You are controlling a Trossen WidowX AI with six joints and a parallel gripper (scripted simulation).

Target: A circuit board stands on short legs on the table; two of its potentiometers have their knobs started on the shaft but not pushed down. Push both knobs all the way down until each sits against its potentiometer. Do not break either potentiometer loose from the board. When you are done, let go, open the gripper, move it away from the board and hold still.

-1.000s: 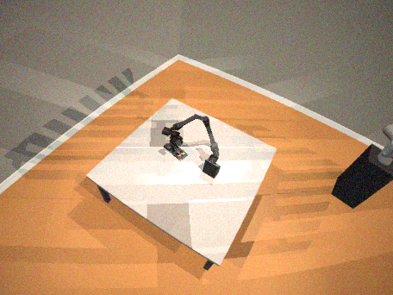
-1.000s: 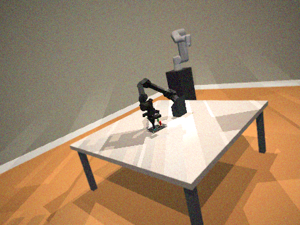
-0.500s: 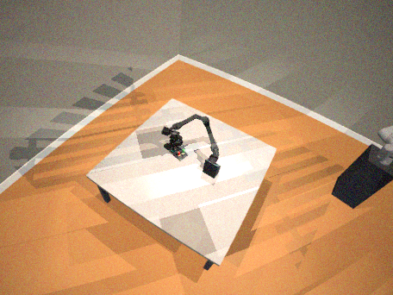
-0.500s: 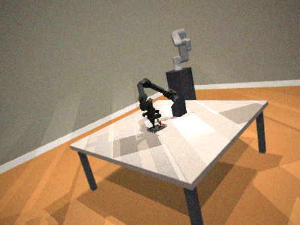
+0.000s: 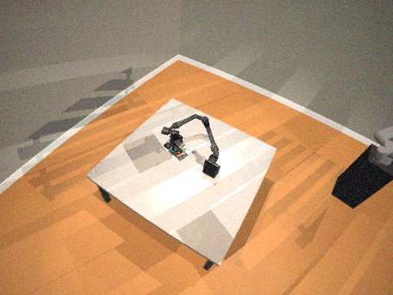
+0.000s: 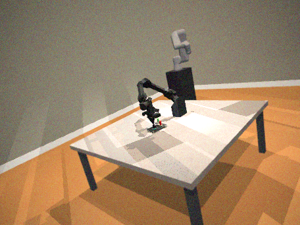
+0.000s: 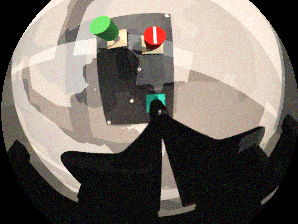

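Pale table (image 5: 194, 216) (image 6: 184, 164), its far-left edge nearest the black arm (image 5: 208, 129) (image 6: 141, 90). Between tabletop centre and that edge, dark board (image 5: 179, 157) (image 6: 161, 127) (image 7: 117, 75): likely light, fragile. Pincer (image 5: 173, 149) (image 6: 153, 125) (image 7: 160, 119), pressed together, above teal part (image 7: 155, 100). Red knob (image 5: 179, 153) (image 6: 160, 123) (image 7: 154, 36), green knob (image 5: 184, 151) (image 6: 158, 120) (image 7: 104, 28): press tops straight down.

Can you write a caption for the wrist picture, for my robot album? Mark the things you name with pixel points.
The closed hand (image 7: 160, 119) points at a teal square (image 7: 155, 96), with green (image 7: 103, 27) and red (image 7: 154, 36) knobs beyond.

On the table (image 5: 198, 229) (image 6: 197, 164), the circuit board (image 5: 181, 158) (image 6: 152, 131) (image 7: 116, 85) is lying beneath the gripper's tip (image 5: 172, 149) (image 6: 153, 126) (image 7: 159, 113), both knobs (image 7: 104, 28) (image 7: 155, 37) standing beyond it, side by side on the far end.
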